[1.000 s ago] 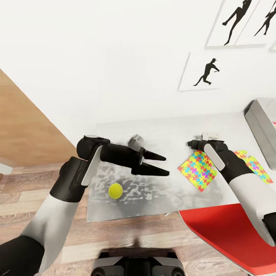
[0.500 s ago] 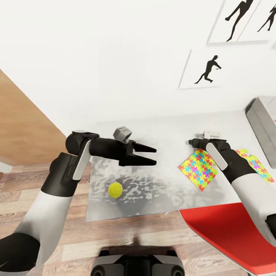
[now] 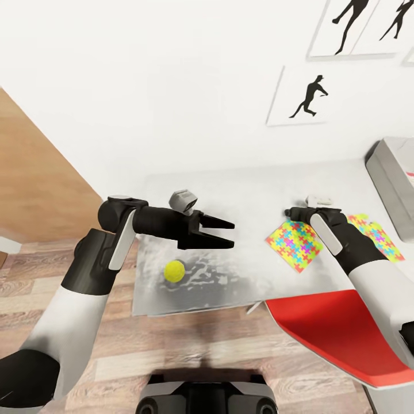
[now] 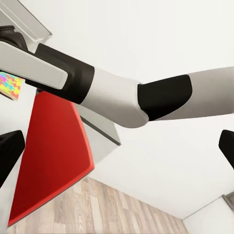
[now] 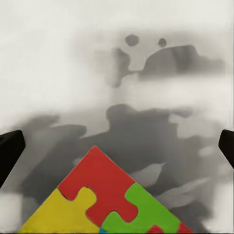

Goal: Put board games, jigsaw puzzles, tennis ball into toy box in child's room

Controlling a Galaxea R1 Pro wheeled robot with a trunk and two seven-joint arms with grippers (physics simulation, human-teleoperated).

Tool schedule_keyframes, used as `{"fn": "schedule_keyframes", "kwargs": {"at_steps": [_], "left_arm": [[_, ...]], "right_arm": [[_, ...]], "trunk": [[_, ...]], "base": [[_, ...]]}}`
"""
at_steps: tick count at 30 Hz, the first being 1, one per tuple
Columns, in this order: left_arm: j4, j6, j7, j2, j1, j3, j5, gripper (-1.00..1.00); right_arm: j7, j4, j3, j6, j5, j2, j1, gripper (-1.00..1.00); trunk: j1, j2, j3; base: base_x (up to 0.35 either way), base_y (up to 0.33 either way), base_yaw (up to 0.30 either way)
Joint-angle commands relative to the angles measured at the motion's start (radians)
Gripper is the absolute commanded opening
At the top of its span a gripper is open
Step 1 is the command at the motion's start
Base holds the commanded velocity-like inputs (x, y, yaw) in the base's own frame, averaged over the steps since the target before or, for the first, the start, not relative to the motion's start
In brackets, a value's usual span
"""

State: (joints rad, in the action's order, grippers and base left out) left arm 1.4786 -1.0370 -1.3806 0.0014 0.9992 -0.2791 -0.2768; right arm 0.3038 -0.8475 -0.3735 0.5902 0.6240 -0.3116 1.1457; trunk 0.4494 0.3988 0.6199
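Red chair (image 3: 339, 336) stood nearest, against the worktop (image 3: 253, 190) edge. Past it, the ball (image 3: 173, 271) lay on the worktop near its front, below and apart from the left pincer (image 3: 228, 234), whose jaws were spread and empty. The right pincer (image 5: 117, 146) was also spread, over a corner of one puzzle (image 3: 295, 242). Another puzzle (image 3: 376, 236) lay beside it. Farthest sat the toy box (image 3: 394, 175).

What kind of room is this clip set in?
Probably a child's room or playroom: a tennis ball and bright jigsaw puzzles lie on a pale table, with sports silhouette prints on the wall.
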Motion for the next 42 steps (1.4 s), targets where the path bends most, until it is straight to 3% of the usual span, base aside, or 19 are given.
{"fn": "schedule_keyframes", "kwargs": {"at_steps": [1,42], "left_arm": [[0.0,-0.01,-0.001,0.0,0.001,-0.001,-0.002,1.0],[-0.001,-0.01,-0.001,0.002,0.001,-0.002,0.008,1.0]], "right_arm": [[0.009,0.093,-0.007,0.0,0.026,-0.001,0.0,1.0],[0.008,0.093,-0.007,0.002,0.026,-0.006,0.001,1.0]], "trunk": [[0.001,0.001,0.002],[0.001,0.001,0.002]], "base": [[-0.089,0.0,0.0],[-0.071,0.076,0.0]]}}
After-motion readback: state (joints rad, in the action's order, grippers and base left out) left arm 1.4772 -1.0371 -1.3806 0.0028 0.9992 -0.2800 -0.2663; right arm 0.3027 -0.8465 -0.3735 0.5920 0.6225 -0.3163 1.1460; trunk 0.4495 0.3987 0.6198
